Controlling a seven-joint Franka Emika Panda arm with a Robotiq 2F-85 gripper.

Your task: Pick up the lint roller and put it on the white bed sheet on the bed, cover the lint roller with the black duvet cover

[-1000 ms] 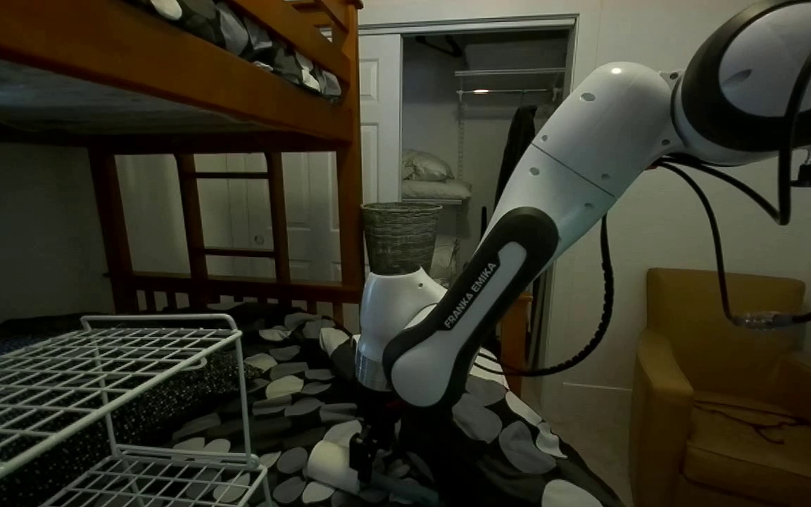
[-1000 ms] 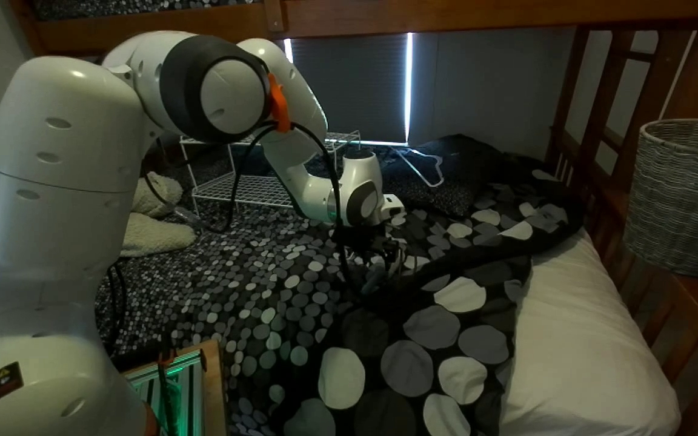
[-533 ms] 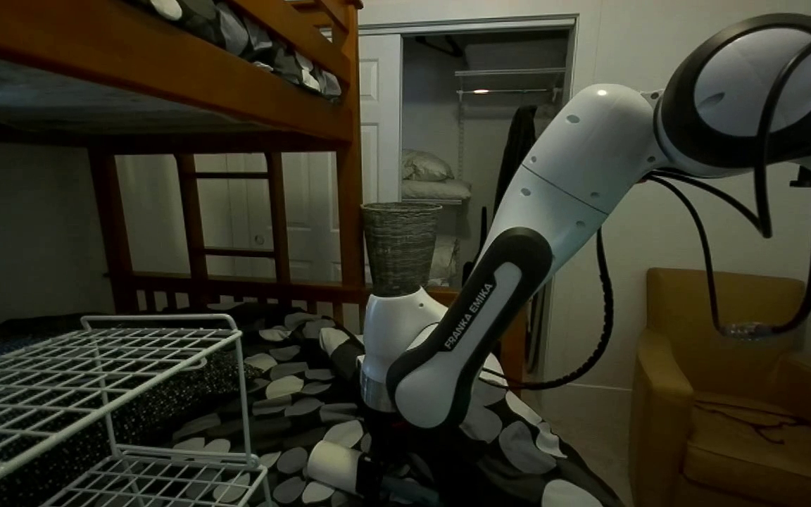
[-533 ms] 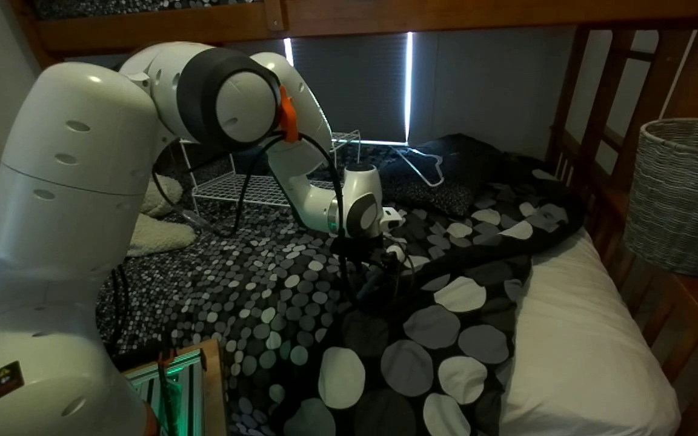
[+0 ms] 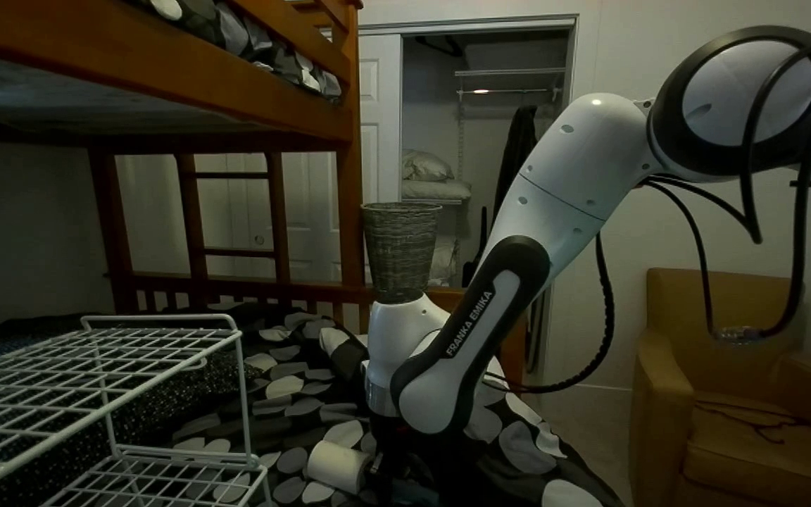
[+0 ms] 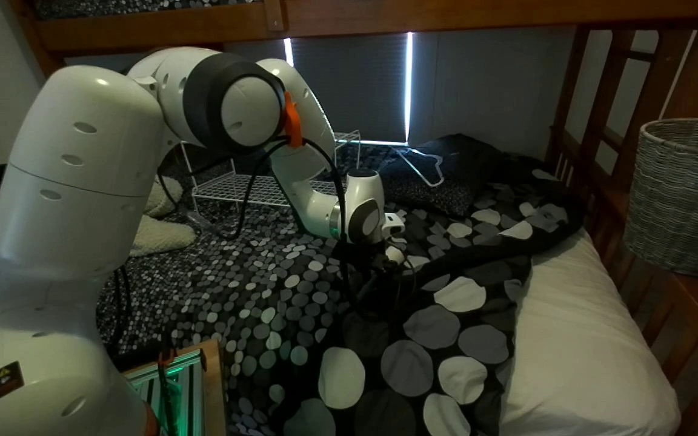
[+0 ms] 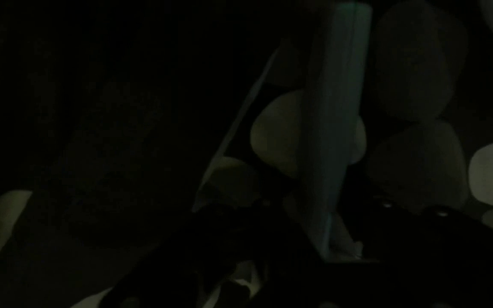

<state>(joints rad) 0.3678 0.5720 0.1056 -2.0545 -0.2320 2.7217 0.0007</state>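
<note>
1. Wrist view, very dark: long pale-blue handle [image 7: 336, 107] of the lint roller [image 5: 337, 467] shows well here. Its white roll shows in both exterior views; handle mostly lost in shadow there.
2. Claw: gripper [image 7: 317, 209] looks spread, fingers [image 7: 396, 222] apart, handle between them. Contact with the handle: too dark to tell.
3. Lint roller location: lying on the black duvet cover [image 6: 406, 367], lower bunk of the bed [image 6: 446, 18], at the gripper, well apart from the white bed sheet [image 6: 573, 345].
4. In an exterior view: broad bare stretch of that sheet, cream fleece [image 6: 164, 236], white hanger [image 6: 412, 168] near the window shade [image 6: 349, 91], shade bright at its edges.
5. In an exterior view: mustard armchair [image 5: 722, 338], closet [image 5: 430, 120] with pillows [image 5: 428, 166], bunk ladder [image 5: 277, 218].
6. In both exterior views: wicker basket [image 6: 682, 200], white wire rack [image 5: 159, 318], Panda arm [image 5: 553, 190].
7. Counts: 1 lint roller, 1 arm, 1 rack (2 shelves), 1 basket, 1 armchair, 1 white hanger, 2 bunks, 2 ladder rungs in sight. 2 pillows stacked on a closet shelf; more pale stuff below, partly hidden.
8. Writing: "FRANKA EMIKA" on an arm link. Dark sticker [image 6: 5, 381] low on the arm, yellow mark, print too small to read.
</note>
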